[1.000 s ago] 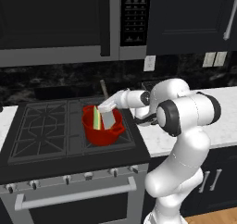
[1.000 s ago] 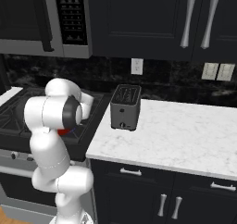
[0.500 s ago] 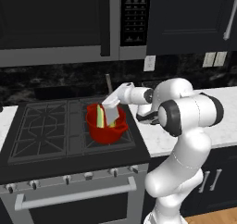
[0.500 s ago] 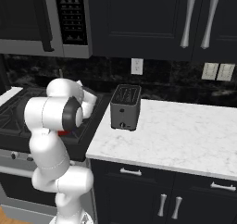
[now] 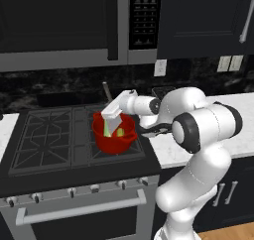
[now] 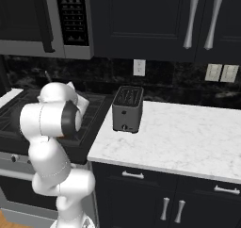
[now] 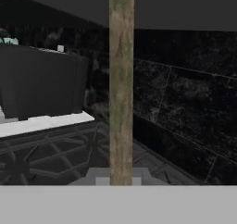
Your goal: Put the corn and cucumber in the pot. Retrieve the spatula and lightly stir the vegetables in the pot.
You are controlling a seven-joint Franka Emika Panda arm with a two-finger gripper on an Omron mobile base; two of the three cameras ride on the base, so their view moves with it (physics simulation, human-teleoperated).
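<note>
We have the gripper point(image 5: 112, 114) clamped on the spatula point(image 5: 105, 90), just above the pot point(image 5: 114, 135). Cucumber point(image 5: 107, 128) and corn point(image 5: 120, 132) lie inside the pot. Risk: too hard a stir could tip the pot or flick the vegetables out.

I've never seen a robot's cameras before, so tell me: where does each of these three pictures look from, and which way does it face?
Left base view: behind the arm on its left, facing the stove; the white arm reaches over the red pot.
Right base view: behind on its right, facing the toaster and counter; the arm's shoulder fills the left.
Hand view: on the hand, looking along the upright spatula handle toward the dark wall.
Both base views share the stove and microwave.
</note>
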